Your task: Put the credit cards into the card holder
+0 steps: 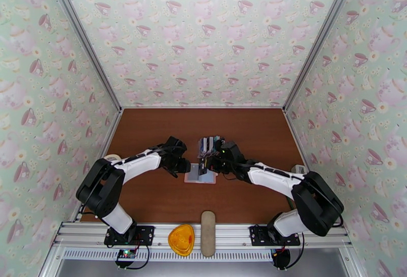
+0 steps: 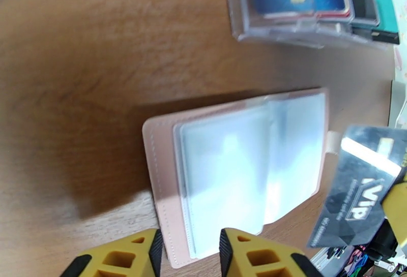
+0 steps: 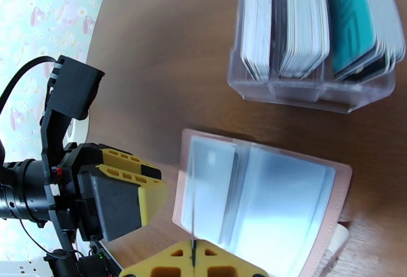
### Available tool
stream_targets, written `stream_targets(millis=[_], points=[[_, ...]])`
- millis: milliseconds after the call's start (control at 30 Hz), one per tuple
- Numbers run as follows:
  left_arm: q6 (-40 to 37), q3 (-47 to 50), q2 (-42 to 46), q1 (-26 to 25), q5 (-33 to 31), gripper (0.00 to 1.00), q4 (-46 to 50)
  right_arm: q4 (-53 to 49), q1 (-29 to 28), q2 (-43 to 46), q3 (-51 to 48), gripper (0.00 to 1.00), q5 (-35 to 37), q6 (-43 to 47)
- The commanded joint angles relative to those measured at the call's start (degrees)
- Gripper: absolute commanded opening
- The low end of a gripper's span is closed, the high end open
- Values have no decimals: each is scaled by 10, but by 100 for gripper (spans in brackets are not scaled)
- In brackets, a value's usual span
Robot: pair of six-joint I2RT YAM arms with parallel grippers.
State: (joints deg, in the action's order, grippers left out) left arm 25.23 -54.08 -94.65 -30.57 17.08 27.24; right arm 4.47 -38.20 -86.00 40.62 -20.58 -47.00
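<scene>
Item: card holder [image 1: 199, 175], open flat on table [image 1: 147, 135], near clear rack [image 1: 211, 144]. My left gripper [image 2: 189, 255]: jaws partly apart at holder's edge. My right gripper [image 3: 193, 255]: clamped on black credit card [image 2: 358, 191], beside holder's tab side

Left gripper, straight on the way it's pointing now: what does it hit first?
The open pale pink rectangular card holder. The left gripper has its jaws apart right at the holder's near edge, with the translucent plastic sleeves just beyond. The wrist view doesn't show how much gap remains.
</scene>
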Motion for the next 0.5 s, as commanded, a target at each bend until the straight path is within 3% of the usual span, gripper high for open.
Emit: stream_targets(millis=[0,467], points=[[-6,11,10,-5,4,35,-15,77,0,-16,-23,0,-27,-24],[-10,35,-20,-9,0,26,-49,176,10,-49,-79,0,-42,-51]])
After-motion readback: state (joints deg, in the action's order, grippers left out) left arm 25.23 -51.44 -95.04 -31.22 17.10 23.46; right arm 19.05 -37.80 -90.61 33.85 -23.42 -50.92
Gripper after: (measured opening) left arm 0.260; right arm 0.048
